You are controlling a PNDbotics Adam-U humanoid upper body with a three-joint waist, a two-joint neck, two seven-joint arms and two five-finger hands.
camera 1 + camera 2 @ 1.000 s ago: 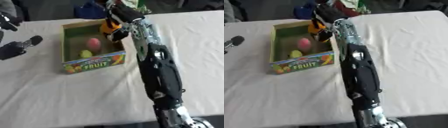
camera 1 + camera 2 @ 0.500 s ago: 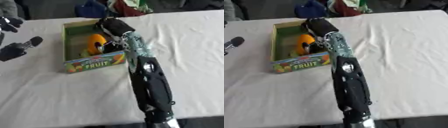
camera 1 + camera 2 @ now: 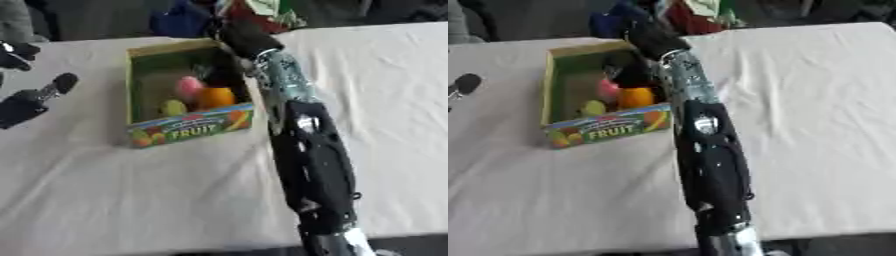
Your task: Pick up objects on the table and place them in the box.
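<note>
- Here, nearest the camera, the right arm (image 3: 311, 165) runs up the white tablecloth (image 3: 131, 200) from the lower edge, passing just to the right of the box (image 3: 188, 130).
- The box is a green cardboard tray with "FRUIT" printed on its front wall; it sits on the cloth left of the arm.
- Inside the box, near the front wall, lie three things side by side: a small yellow-green fruit (image 3: 173, 107) on the left, a pink one (image 3: 188, 87) just behind it, and an orange (image 3: 215, 97) to their right.
- The right hand (image 3: 229, 79) reaches over the box's right wall, its dark fingers hanging above and just behind the orange; whether they touch or hold it cannot be told, nor whether the fingers are spread or closed.
- Left of the box, well apart from it, the left hand (image 3: 26, 107) shows at the picture's edge, resting with relaxed, uncurled fingers and holding nothing.
- Beyond the box, past the table's far edge, sit blurred blue, red and green shapes (image 3: 254, 10).
</note>
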